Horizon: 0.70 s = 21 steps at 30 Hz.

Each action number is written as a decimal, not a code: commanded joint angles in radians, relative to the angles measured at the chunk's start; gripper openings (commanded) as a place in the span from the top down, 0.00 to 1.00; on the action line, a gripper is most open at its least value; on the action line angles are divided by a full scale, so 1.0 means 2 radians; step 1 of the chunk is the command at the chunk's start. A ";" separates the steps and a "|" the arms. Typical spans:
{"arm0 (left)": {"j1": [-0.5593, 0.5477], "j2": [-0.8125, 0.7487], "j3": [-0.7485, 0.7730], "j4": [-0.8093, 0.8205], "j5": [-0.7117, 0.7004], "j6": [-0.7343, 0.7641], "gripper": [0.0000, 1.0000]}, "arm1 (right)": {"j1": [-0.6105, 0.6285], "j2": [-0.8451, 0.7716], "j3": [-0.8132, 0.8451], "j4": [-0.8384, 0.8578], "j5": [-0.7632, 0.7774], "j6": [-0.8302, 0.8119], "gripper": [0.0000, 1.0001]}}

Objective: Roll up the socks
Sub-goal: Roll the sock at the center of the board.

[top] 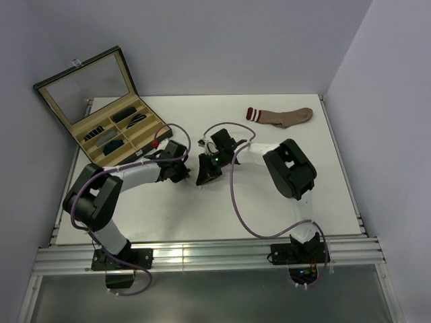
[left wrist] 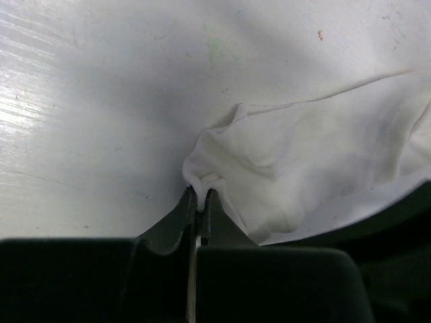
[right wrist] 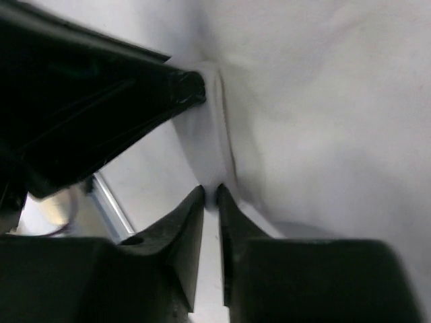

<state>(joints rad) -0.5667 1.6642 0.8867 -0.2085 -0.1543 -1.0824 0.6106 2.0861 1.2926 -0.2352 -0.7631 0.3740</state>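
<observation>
A white sock [left wrist: 303, 168] lies crumpled on the white table. My left gripper [left wrist: 201, 194] is shut on a bunched fold at its edge. In the right wrist view the same white sock [right wrist: 316, 114] fills the right side, and my right gripper [right wrist: 210, 192] is opening at its folded edge, with only a narrow slit between the jaws. The left arm's black finger [right wrist: 182, 87] touches the sock just beyond. From above, the left gripper [top: 183, 171] and the right gripper [top: 205, 176] meet tip to tip at mid-table and hide the sock. A brown sock [top: 279, 116] with a red-and-white cuff lies flat at the back right.
An open case with a glass lid [top: 87, 86] stands at the back left. Its compartments hold several dark rolls [top: 116, 143]. A metal rail [top: 202, 256] runs along the near edge by the arm bases. Walls close in the table's back and right sides.
</observation>
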 commanded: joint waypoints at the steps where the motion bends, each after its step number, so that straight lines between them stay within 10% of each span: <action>1: 0.000 0.018 0.021 -0.052 -0.013 0.025 1.00 | 0.015 -0.063 -0.040 0.022 0.095 -0.065 0.76; 11: 0.020 0.034 0.073 -0.101 0.031 0.083 1.00 | 0.080 -0.221 -0.213 0.235 0.316 -0.142 0.47; 21: 0.024 0.058 0.113 -0.129 0.052 0.116 1.00 | 0.177 -0.195 -0.211 0.302 0.476 -0.218 0.45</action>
<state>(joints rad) -0.5240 1.7630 1.0763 -0.4213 -0.0757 -0.8970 0.9283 1.6760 0.8398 0.2714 0.0177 0.0193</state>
